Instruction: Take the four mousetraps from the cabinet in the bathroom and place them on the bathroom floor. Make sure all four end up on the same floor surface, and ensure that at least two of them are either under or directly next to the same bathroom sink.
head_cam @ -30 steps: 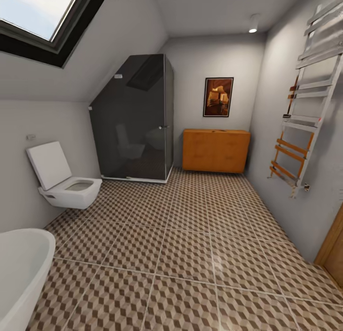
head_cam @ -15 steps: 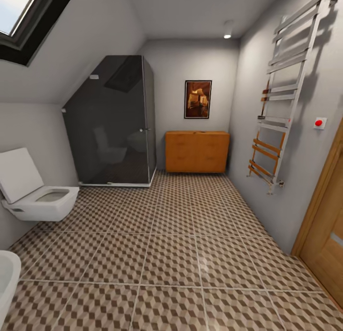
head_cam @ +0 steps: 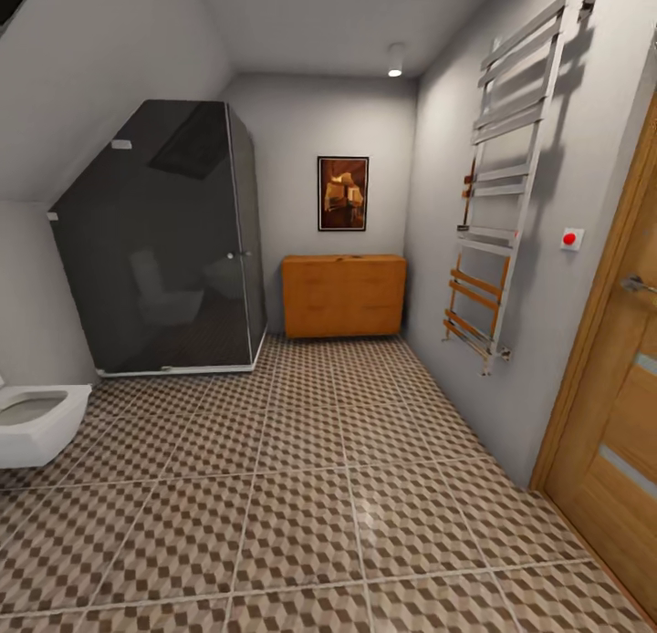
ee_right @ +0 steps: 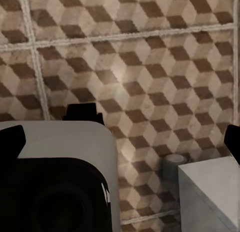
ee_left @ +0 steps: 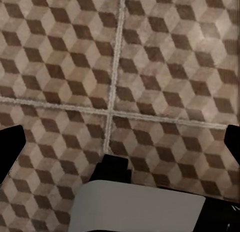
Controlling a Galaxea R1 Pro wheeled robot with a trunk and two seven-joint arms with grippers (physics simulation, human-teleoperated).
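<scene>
Where the cabinet [head_cam: 343,295] stands, both hands seem distant.

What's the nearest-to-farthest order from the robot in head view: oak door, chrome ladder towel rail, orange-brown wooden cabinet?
1. Oak door, right edge.
2. Chrome ladder towel rail, right wall, midway.
3. Orange-brown wooden cabinet, against far wall.

Cabinet [head_cam: 343,295] matt orange wood; bathroom floor [head_cam: 301,487] glossy tile; towel rail [head_cam: 497,204] chrome.
</scene>
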